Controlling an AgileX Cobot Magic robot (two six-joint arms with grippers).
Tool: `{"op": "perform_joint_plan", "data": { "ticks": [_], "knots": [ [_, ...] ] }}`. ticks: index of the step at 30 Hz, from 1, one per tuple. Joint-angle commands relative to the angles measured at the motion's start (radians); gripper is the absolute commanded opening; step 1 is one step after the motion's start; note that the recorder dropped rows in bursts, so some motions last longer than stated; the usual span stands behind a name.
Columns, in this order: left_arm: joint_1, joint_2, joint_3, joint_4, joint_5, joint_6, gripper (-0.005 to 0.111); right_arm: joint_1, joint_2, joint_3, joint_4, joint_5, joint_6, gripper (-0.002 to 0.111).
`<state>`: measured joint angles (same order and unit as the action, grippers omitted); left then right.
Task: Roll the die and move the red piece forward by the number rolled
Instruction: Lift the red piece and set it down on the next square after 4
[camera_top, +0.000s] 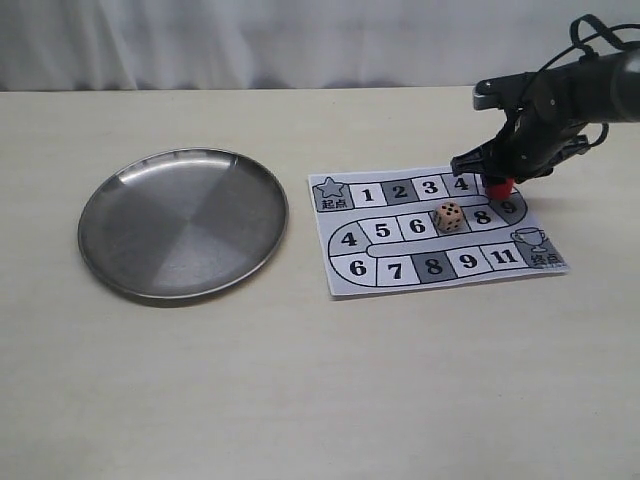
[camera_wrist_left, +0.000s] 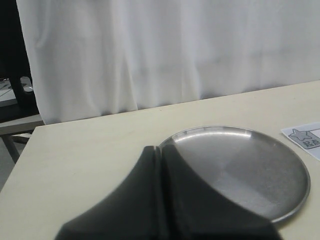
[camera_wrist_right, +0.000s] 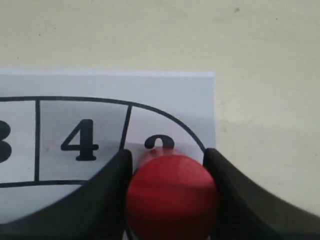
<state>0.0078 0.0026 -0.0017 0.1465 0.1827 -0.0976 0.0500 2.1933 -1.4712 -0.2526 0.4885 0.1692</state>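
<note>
With right hand (camera_wrist_right: 167, 159) gripping red piece (camera_wrist_right: 171, 197) at the square past 4, open the fingers and leave it standing there, upright.

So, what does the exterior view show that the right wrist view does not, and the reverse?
Only the exterior view: the metal plate, the die lying on the board between squares 6 and 8, and the whole track up to the trophy square. Only the right wrist view: close up, both fingers touching the sides of the red piece, which hides part of a digit behind it. Both: the right hand closed on the red piece, square 4 beside it, and the pale table.
</note>
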Motion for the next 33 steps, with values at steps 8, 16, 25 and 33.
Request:
{"op": "perform_joint_plan", "data": {
  "ticks": [8,16,25,33],
  "knots": [
    [-0.008,-0.003,0.002,-0.002,-0.009,-0.001,0.000,-0.002,-0.008,0.007,0.013,-0.037,0.002,0.036],
    [-0.008,-0.003,0.002,-0.002,-0.009,-0.001,0.000,-0.002,-0.008,0.007,0.013,-0.072,0.002,0.037],
    [-0.008,-0.003,0.002,-0.002,-0.009,-0.001,0.000,-0.002,-0.008,0.007,0.013,-0.074,0.002,0.039],
    [-0.008,-0.003,0.002,-0.002,-0.009,-0.001,0.000,-0.002,-0.016,0.007,0.035,-0.058,0.002,0.080]
  ]
}}
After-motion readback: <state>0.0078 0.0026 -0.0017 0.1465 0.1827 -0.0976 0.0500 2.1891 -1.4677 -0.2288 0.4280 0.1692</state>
